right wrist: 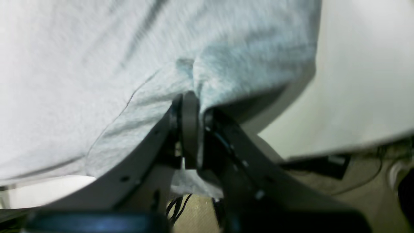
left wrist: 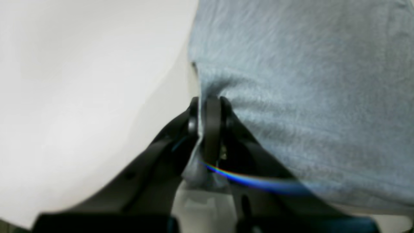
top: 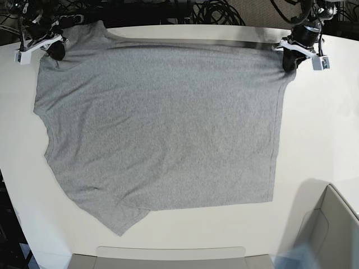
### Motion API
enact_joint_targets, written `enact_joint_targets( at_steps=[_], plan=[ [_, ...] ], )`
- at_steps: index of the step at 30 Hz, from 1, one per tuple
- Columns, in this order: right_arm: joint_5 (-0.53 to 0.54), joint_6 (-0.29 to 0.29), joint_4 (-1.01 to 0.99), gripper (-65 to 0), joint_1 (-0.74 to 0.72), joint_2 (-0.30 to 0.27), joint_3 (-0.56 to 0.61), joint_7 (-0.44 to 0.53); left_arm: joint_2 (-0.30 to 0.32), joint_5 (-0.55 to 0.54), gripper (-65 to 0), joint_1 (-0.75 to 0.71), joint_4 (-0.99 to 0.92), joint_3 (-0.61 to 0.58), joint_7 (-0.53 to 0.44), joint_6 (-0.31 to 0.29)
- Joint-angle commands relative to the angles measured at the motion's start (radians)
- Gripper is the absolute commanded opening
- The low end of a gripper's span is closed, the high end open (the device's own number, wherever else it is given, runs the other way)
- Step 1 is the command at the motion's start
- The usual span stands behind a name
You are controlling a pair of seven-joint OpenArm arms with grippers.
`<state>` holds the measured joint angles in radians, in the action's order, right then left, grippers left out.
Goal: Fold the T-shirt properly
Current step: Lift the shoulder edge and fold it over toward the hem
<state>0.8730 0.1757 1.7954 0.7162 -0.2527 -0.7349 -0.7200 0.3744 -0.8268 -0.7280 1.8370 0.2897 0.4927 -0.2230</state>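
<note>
Nearest you in the base view, a pale bin (top: 331, 224) sat at the bottom right corner of the white table (top: 314, 140), w/ a flat light-coloured piece (top: 168, 252) along the bottom edge, neither touching the T-shirt (top: 162, 129).

The T-shirt's near part lay over the middle of the table, its far edge held up in the air, plain grey side up, no print visible from above. Its lower left corner ran out to a point w/ a few creases; the right edge was straight; the left edge curved inward partway up.

Farther back, you had both top corners pinched. The left gripper (top: 289, 59), at the top right of the base view, was clenched on the fabric corner; in the left wrist view its jaws were pressed together (left wrist: 210, 106) w/ cloth bunched between them and the rest of the shirt stretching away to the right. The right gripper (top: 56, 50), top left in the base view, was likewise clamped on the shirt; the right wrist view showed a fold of fabric squeezed at the tips (right wrist: 190, 100).

Behind the table, dark cables (top: 213, 11) lay tangled.
</note>
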Motion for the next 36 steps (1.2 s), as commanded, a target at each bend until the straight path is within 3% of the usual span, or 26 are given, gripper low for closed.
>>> enact_joint_targets(
  at_steps=[1, 4, 9, 21, 26, 32, 36],
  plan=[
    [0.005, -0.005, 0.017, -65.0, -0.004, -0.018, -0.01, 0.023, 0.01, 0.021, -65.0, -0.008, 0.013, 0.006, -0.03, 0.041],
    [0.004, -0.003, 0.016, -65.0, -0.053, -0.02, -0.018, -0.031, 0.01, 0.027, -65.0, 0.0, 0.013, 0.004, -0.03, 0.087],
    [-0.116, -0.002, 0.017, -65.0, -0.129, -0.02, -0.008, -0.048, 0.01, 0.027, -65.0, 0.037, 0.013, 0.004, -0.021, 0.089],
    [-0.308, -0.002, 0.011, -65.0, -0.295, -0.024, 0.094, -0.049, -0.033, 0.033, -65.0, 0.264, 0.007, 0.007, 0.268, 0.09],
    [-0.377, -0.003, 0.002, -65.0, -0.359, -0.024, 0.143, -0.049, -0.031, 0.034, -65.0, 0.341, 0.007, 0.013, 0.326, 0.093],
    [-0.381, -0.002, -0.096, -65.0, -0.438, -0.069, 0.153, -0.051, -0.033, 0.1, -65.0, 0.417, 0.002, 0.004, 0.386, 0.213],
    [-0.386, -0.002, -0.141, -65.0, -0.487, -0.086, 0.176, -0.051, -0.031, 0.113, -65.0, 0.466, -0.049, 0.004, 0.393, 0.219]
  ],
)
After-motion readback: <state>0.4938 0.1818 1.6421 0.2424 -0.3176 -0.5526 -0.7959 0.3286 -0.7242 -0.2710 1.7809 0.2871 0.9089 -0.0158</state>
